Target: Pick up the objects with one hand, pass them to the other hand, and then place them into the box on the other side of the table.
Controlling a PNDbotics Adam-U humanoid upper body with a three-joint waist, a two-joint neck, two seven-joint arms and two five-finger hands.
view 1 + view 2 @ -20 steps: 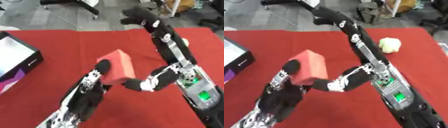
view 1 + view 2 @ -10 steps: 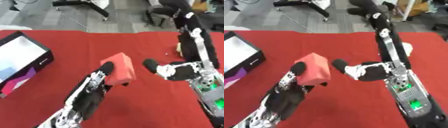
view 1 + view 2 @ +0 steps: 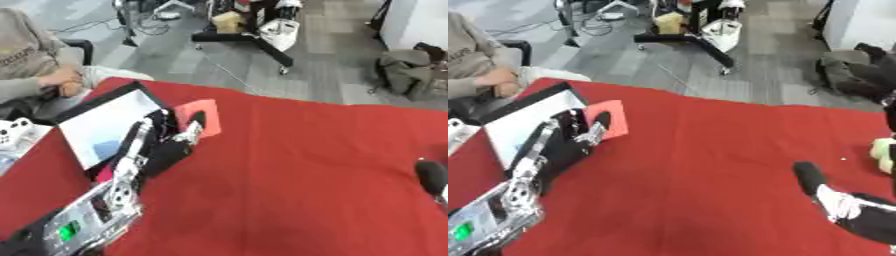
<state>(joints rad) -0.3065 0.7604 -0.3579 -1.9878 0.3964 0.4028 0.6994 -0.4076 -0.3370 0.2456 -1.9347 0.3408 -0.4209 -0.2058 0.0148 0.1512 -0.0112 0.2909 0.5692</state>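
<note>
So at this point the left robot hand had the flat-sided salmon-pink block pinched between its thumb and curled fingers, held up off the red-cloth worktop over near the left edge. The block sat right beside the near wall of the black-sided open box with the white interior, which was parked at the worktop's left edge. From the head views the block looked level with or just above the box rim, not over the opening yet.

The right robot hand was way off by the right edge of the worktop, well apart from the block. Only a dark rounded tip and some white casing showed, so no way to tell whether its fingers were straight or curled. A pale yellow-green lumpy thing lay at the right edge too, untouched, probably another object waiting its turn.

Judging by where everything sat, the handover part looked done and this was the placing step: block in the hand on the box side, other hand clear of it. The next move would need the left arm to carry the block a bit further left so it's fully over the white interior, then open the fingers and let it drop in. The thing to watch is the near wall, since the block was so close to it that it could clip the rim or land half on the edge.
</note>
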